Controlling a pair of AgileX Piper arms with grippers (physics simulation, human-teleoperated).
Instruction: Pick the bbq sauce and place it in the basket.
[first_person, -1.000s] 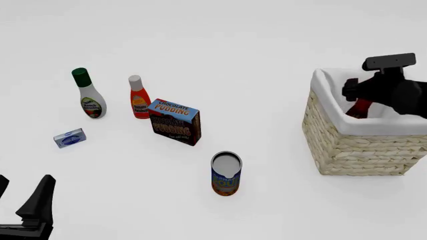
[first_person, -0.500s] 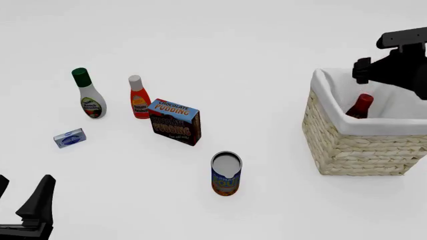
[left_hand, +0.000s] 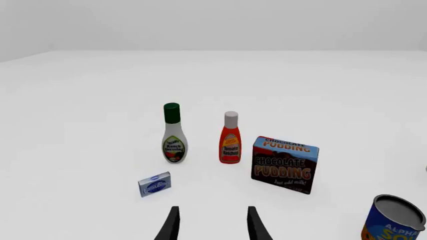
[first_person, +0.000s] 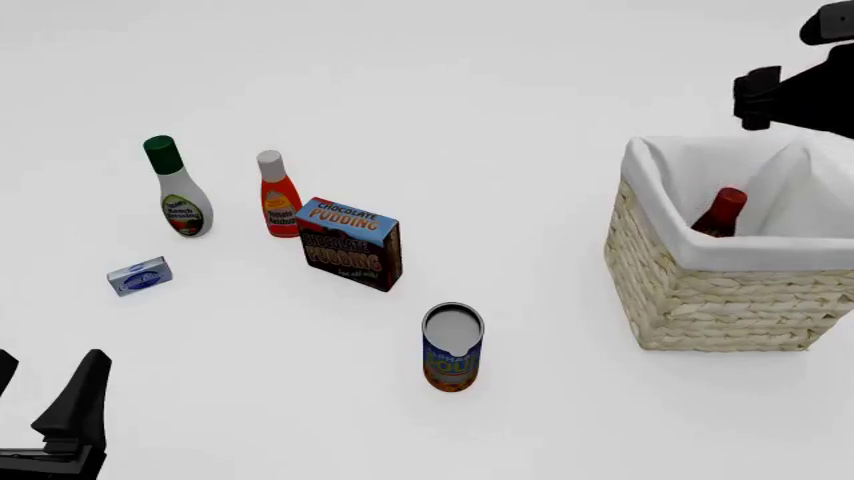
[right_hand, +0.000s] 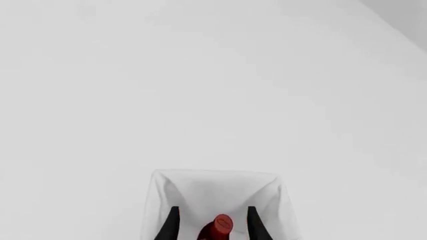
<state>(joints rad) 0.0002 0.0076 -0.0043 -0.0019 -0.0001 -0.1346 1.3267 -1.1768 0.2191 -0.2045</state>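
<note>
The bbq sauce leans inside the basket (red cap up), right pincer open, empty above it

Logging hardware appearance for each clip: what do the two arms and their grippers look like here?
Both are matt black with no visible markings, cables or colour accents. The left gripper shows slim, tapering, blade-like fingers on a blocky base. The right gripper has the same thin dark fingers; in the front view its arm appears as chunky black angular housings at the upper right.
</note>
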